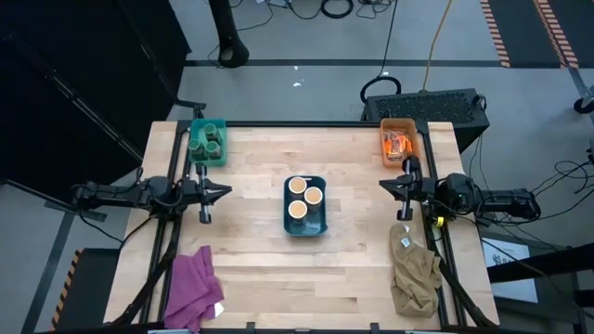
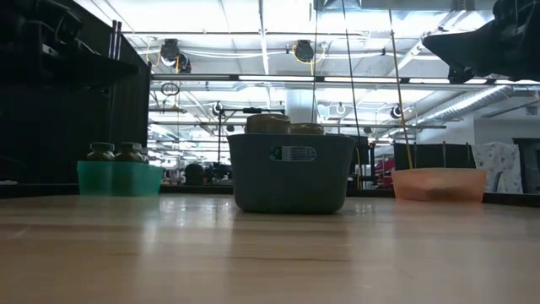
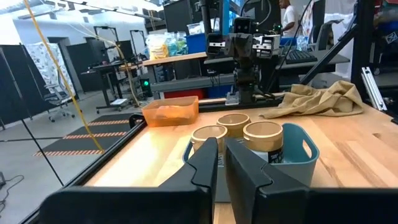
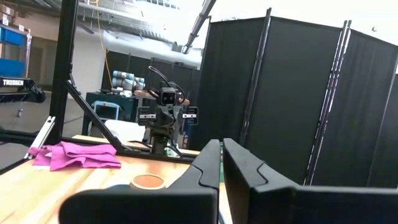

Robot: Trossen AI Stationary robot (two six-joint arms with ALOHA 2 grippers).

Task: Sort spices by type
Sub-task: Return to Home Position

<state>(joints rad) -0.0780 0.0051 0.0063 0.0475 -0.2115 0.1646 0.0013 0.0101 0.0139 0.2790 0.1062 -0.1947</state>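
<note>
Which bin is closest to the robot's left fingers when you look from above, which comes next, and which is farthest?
1. Green bin, far-left corner, just beyond the left fingers.
2. Blue bin, middle of the table.
3. Orange bin, far-right corner.

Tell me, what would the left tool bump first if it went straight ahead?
Most likely the blue bin. The left tool points right at it, and only bare tabletop seems to lie between them.
</note>
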